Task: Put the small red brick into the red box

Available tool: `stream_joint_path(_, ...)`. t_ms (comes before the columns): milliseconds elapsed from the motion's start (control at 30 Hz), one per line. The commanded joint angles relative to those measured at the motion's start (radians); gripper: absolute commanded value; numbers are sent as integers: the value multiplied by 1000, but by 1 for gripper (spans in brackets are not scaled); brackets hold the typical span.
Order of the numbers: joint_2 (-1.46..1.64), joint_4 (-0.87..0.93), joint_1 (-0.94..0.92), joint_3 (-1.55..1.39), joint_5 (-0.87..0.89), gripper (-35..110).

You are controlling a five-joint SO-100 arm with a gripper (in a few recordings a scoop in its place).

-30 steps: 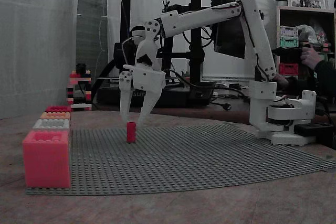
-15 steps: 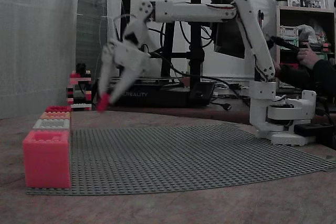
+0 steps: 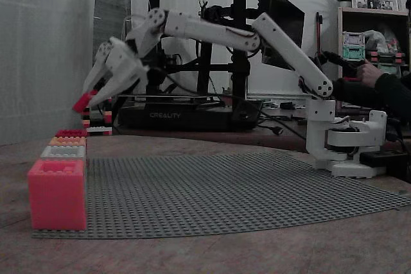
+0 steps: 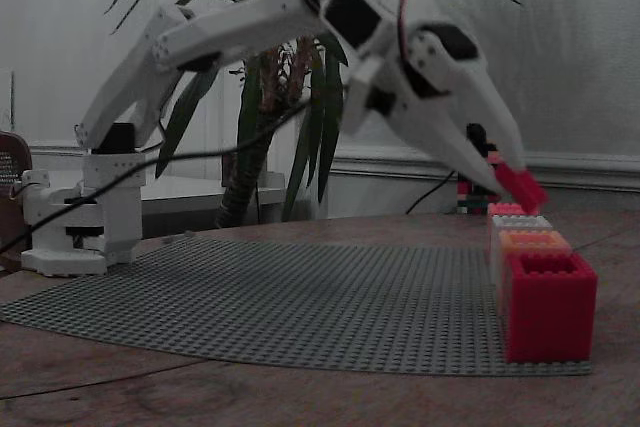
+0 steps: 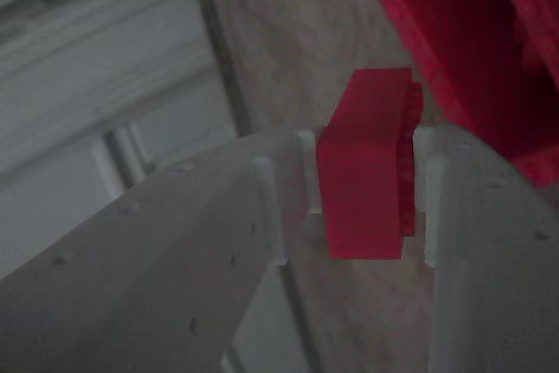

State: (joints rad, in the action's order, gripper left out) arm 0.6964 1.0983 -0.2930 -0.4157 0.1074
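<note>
In a fixed view, a row of 4 studded brick boxes runs along the left edge of the grey studded baseplate (image 3: 244, 190): a pinkish-coral box (image 3: 57, 194) nearest the camera, then a pale grey box (image 3: 63, 152), a pale orange box (image 3: 67, 140), and the red box (image 3: 70, 133) at the far end. Above the far end of that row hangs the gripper (image 3: 84, 102), its 2 white fingers pinching the small red brick (image 3: 83, 101) at their tips, well clear of the baseplate. Further right, the white arm (image 3: 282, 46) stretches back to its base (image 3: 347, 142) at the baseplate's right edge.

In the other fixed view the row sits at the right, and the brick (image 4: 522, 186) is held tilted above the red box (image 4: 506, 209).

In the wrist view, the brick (image 5: 365, 163) sits clamped between both fingers (image 5: 498, 242), with the open top of the red box (image 5: 476, 37) above and to the right.
</note>
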Motion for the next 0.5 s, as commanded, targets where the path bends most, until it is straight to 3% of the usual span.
stream_joint_path(0,21,-81,-15,89,-9,0)
stream_joint_path(467,-46,-80,-15,87,-38,3)
